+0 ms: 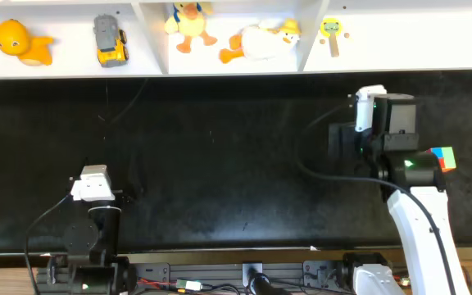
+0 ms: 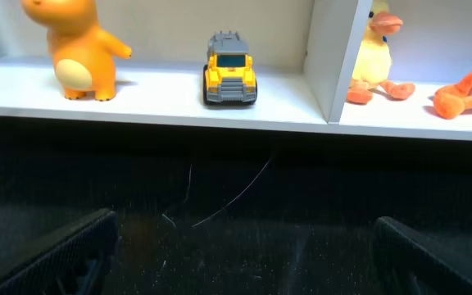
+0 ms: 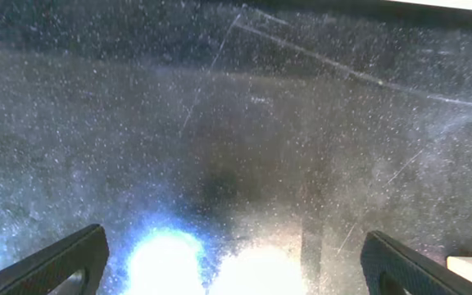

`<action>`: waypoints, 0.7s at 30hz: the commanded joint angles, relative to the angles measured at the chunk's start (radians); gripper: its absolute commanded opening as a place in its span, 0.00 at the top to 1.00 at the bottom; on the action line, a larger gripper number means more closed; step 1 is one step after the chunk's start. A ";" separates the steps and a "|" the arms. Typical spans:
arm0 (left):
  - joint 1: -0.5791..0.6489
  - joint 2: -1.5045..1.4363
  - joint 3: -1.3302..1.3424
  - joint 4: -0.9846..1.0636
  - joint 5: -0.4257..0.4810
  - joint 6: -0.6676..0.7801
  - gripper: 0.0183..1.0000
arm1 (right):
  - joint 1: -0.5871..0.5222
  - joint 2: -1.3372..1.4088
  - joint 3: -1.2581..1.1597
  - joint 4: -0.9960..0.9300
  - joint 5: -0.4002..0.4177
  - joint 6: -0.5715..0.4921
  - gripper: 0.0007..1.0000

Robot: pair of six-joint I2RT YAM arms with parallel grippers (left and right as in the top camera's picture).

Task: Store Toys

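Black speckled tabletop (image 1: 220, 164) beneath white toy shelf (image 1: 220, 67); left pincer (image 2: 246, 220) apart; right pincer (image 3: 234, 236) apart.

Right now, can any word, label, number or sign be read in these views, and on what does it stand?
No text can be read in any view.
On the yellow toy truck: no print shows.
On the colourful cube: plain colour patches, no letters.
On the white shelf: no labels.
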 commanded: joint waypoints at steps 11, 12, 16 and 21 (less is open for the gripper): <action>0.005 -0.009 -0.003 -0.001 0.005 0.022 0.00 | -0.001 -0.115 -0.007 0.003 0.006 -0.002 0.00; 0.005 -0.009 -0.003 -0.001 0.005 0.022 0.00 | -0.002 -0.126 -0.007 0.003 0.006 -0.002 0.01; 0.005 -0.009 -0.003 -0.001 0.005 0.022 0.00 | -0.003 -0.177 -0.007 0.003 0.007 -0.002 0.00; 0.005 -0.009 -0.003 -0.001 0.005 0.022 0.00 | -0.002 -0.228 -0.007 0.003 0.006 -0.002 0.00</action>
